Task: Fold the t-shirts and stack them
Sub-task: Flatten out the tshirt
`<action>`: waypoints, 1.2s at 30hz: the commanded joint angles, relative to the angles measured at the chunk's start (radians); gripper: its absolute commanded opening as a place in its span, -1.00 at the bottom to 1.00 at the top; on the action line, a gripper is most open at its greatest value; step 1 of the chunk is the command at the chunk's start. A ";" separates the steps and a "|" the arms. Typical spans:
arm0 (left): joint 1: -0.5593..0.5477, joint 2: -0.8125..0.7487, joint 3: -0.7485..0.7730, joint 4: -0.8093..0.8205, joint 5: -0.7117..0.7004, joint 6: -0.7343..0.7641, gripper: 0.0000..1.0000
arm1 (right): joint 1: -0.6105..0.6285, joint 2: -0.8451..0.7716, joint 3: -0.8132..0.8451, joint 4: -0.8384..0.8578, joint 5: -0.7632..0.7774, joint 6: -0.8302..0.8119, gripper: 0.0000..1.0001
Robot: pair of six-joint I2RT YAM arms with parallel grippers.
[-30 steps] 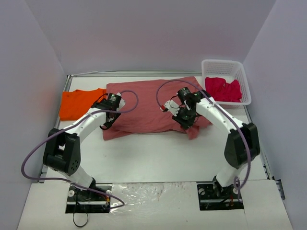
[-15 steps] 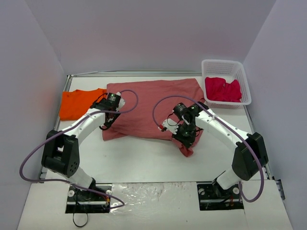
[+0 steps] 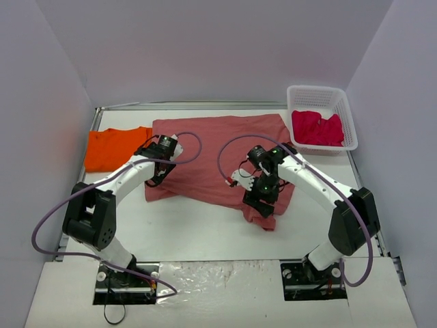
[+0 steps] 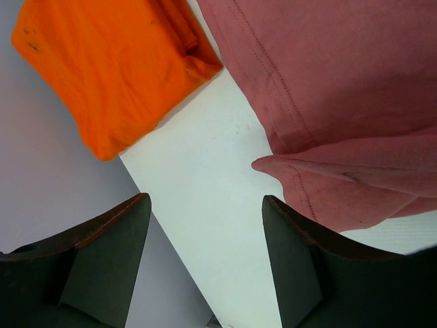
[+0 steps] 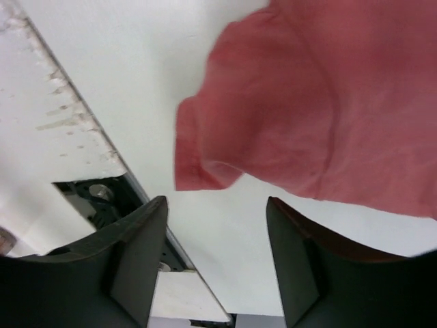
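Barely begun: the red shirt [image 3: 212, 147] lies spread mid-table, a sleeve loose under the right gripper [image 5: 215, 229], jaws parted and empty; the left gripper [image 4: 201, 232], likewise spread and bare, hangs between it and the orange shirt [image 3: 113, 147], seemingly folded; the pink shirt [image 3: 317, 128] sits in the basket [image 3: 319, 90]

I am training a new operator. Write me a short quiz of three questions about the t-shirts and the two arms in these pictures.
1. True or false: the bright orange cloth t-shirt lies in the white plastic lattice basket.
2. Which claw hangs open at the near right end of the large brick-red cloth t-shirt? A) the left claw B) the right claw
3. Fill in the missing word: the vivid crimson-pink cloth t-shirt lies ____ the basket.

Key: 1 false; 2 B; 3 inside.
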 commanded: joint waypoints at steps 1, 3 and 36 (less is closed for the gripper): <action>-0.008 -0.003 0.008 -0.004 -0.021 0.000 0.30 | -0.071 -0.044 0.077 0.008 0.077 0.041 0.05; -0.009 -0.006 0.006 -0.004 -0.020 -0.001 0.30 | -0.136 -0.035 0.069 0.017 0.099 0.033 -0.19; -0.012 -0.069 -0.031 0.010 -0.009 0.000 0.30 | -0.352 0.303 -0.038 0.159 0.134 -0.019 -0.15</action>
